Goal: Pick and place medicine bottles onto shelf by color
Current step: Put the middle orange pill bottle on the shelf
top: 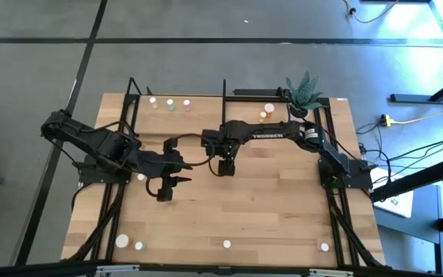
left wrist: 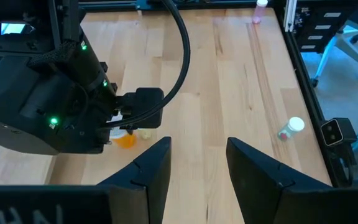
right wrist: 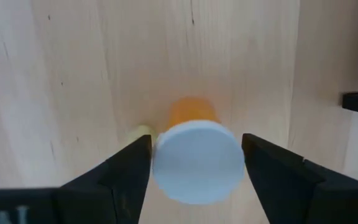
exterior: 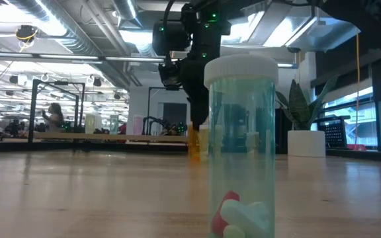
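We see a wooden desk (top: 275,200) from above, with two dark robot arms meeting near its middle. The right end effector (right wrist: 196,163) points straight down, its two fingers apart on either side of an orange medicine bottle (right wrist: 194,149); neither finger touches the cap. That bottle stands upright, white cap up, long axis vertical, on bare wood with a small pale yellow object right beside it.

Just beside this orange bottle, on the left arm's side, the left end effector (left wrist: 197,163) hangs with its fingers apart and nothing between them.

Farther from the orange bottle, along the desk's far edge, the shelf (top: 206,104) carries a row of tiny bottles, too small to sort by colour with confidence. Other bottles sit along the near edge.

In the low view, a clear green bottle (exterior: 241,145) close to the camera hides much of the scene.
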You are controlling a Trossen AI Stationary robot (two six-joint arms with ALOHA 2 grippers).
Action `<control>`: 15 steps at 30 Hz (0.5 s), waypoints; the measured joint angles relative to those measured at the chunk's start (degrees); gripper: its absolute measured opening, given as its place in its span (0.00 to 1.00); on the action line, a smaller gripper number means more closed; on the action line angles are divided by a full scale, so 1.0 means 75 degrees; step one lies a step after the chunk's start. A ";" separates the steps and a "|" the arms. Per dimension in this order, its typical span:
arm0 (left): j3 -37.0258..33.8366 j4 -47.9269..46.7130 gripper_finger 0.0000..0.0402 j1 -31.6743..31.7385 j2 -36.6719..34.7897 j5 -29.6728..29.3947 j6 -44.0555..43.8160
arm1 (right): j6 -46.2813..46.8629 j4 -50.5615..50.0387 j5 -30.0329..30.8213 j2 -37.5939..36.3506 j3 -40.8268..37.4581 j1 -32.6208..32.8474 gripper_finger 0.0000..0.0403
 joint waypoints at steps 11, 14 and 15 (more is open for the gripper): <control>0.0000 -0.0003 0.37 0.0000 0.0003 0.0003 0.0000 | 0.0012 0.0080 0.0000 0.0000 0.0012 0.0000 0.64; 0.0000 -0.0004 0.37 0.0000 0.0003 0.0003 -0.0003 | 0.0012 0.0020 0.0003 0.0000 0.0123 -0.0003 0.64; 0.0000 -0.0006 0.37 0.0000 0.0003 0.0003 -0.0003 | 0.0012 0.0021 0.0006 0.0000 0.0172 -0.0003 0.64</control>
